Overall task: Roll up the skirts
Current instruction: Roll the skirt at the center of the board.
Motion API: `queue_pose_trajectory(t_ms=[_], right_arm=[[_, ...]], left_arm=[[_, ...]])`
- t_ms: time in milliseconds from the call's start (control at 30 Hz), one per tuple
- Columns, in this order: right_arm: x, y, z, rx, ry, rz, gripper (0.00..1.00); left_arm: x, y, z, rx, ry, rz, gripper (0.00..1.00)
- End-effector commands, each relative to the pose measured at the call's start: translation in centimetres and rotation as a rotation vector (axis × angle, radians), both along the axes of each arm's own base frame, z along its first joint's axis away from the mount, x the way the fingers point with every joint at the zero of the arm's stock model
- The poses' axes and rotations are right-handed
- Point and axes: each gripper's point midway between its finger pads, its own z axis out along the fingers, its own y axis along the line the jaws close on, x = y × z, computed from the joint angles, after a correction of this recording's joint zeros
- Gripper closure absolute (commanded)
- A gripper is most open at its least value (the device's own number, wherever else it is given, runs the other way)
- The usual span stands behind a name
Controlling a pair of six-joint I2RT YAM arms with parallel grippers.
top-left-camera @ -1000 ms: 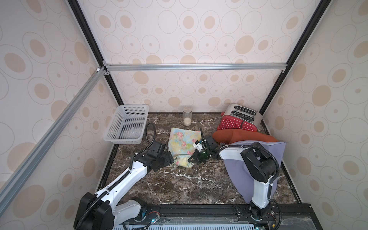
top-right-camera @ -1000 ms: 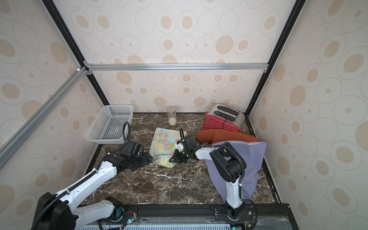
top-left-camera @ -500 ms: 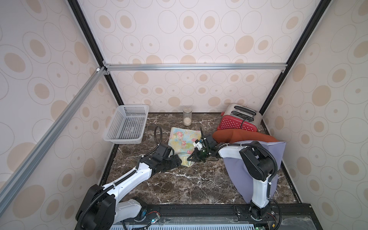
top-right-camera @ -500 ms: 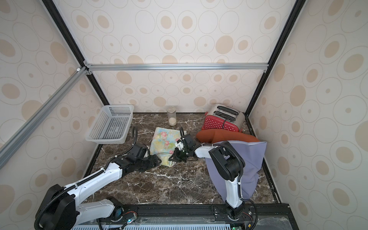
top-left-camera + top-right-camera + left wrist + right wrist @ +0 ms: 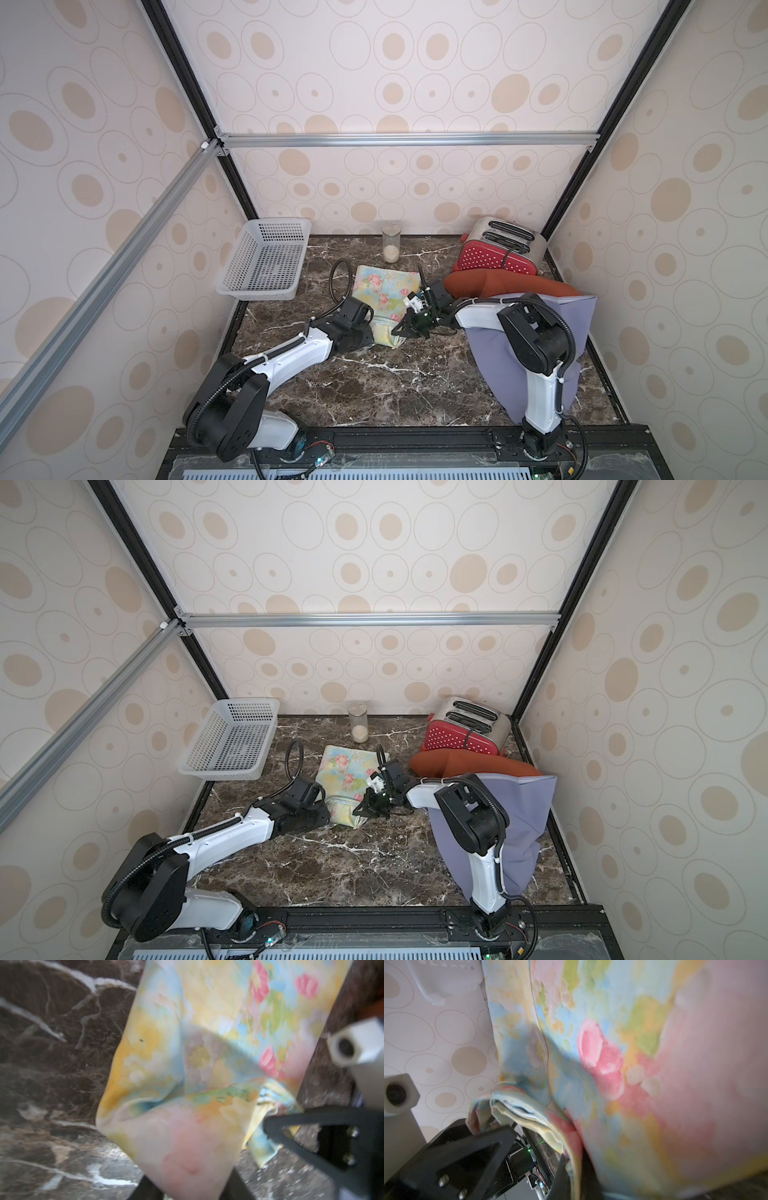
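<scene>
The floral skirt (image 5: 384,289) (image 5: 349,771) lies flat mid-table, its near edge turned over into a short fold. My left gripper (image 5: 371,332) (image 5: 190,1180) is at the fold's left end, closing on a bunch of the floral cloth (image 5: 187,1136). At the fold's right end my right gripper (image 5: 400,330) (image 5: 574,1159) is shut on the thin layered hem (image 5: 529,1118). The rust-orange skirt (image 5: 498,284) lies bunched by the toaster. The lavender skirt (image 5: 575,320) is spread at the right, partly under my right arm.
A white mesh basket (image 5: 266,262) stands at the back left. A glass jar (image 5: 390,247) is at the back centre and a red toaster (image 5: 496,253) at the back right. Bare marble table (image 5: 395,386) stretches towards the front edge.
My left arm has slid right to the floral skirt's near left corner and its jaws are closing on the cloth. The right gripper has kept its hold in place.
</scene>
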Motion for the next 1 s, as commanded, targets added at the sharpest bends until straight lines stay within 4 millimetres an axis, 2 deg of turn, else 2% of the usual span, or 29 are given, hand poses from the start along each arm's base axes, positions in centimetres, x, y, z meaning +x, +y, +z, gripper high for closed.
queue_pose_trajectory(t_ms=[0, 67, 167, 333, 467, 533, 700, 800, 900, 967], right_arm=[[0.1, -0.6, -1.0, -0.025, 0.033, -0.015, 1.00], [0.1, -0.7, -1.1, -0.030, 0.038, -0.014, 1.00], [0.0, -0.9, -1.1, -0.033, 0.042, -0.003, 1.00], [-0.3, -1.4, -1.8, -0.043, 0.086, 0.012, 1.00], [-0.2, -1.9, -2.1, -0.048, 0.114, 0.003, 1.00], [0.1, -2.4, -2.4, -0.058, 0.121, -0.005, 1.00], [0.6, -3.3, -3.4, -0.080, 0.144, -0.016, 1.00], [0.6, -3.5, -4.1, -0.096, 0.155, -0.012, 1.00], [0.6, -3.9, -4.6, -0.121, 0.159, -0.008, 0.98], [0.6, -4.3, -4.9, -0.135, 0.166, -0.012, 0.97]], left_arm=[[2.7, 1.3, 1.2, 0.027, -0.049, 0.073, 0.84], [3.4, 2.4, 1.2, 0.049, -0.040, 0.111, 0.92], [4.2, 4.3, 1.1, 0.099, -0.023, 0.172, 0.93], [5.8, 6.1, -0.9, 0.093, 0.060, 0.238, 0.95], [7.4, 5.9, -1.4, 0.083, 0.091, 0.232, 0.92], [8.5, 5.9, -1.2, 0.091, 0.094, 0.229, 0.88], [11.5, 5.4, -1.5, 0.113, 0.128, 0.212, 0.85], [12.6, 5.5, -2.9, 0.158, 0.173, 0.202, 0.84], [13.3, 5.4, -4.3, 0.190, 0.209, 0.184, 0.77], [13.7, 5.9, -5.0, 0.222, 0.230, 0.179, 0.76]])
